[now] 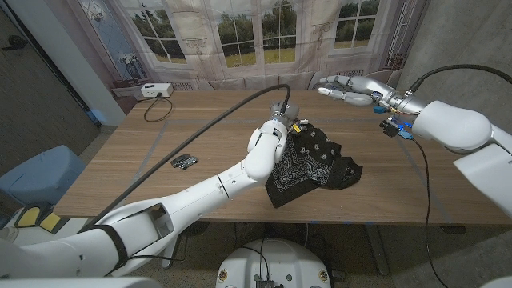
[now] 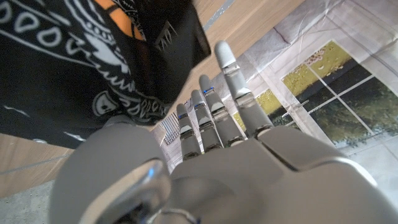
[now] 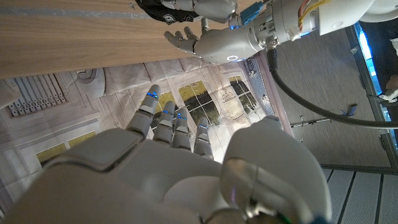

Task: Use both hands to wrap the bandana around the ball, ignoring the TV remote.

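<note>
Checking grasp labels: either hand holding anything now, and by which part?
Right hand: nothing, fingers spread, raised above the table's far side. Left hand: at the bandana, fingers extended in the wrist view; whether it pinches the cloth cannot be told.

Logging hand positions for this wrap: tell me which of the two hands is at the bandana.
The left hand: it sits at the black bandana's far edge, mid-table. The right hand hovers open, fingers spread, well away near the table's far edge.
</note>
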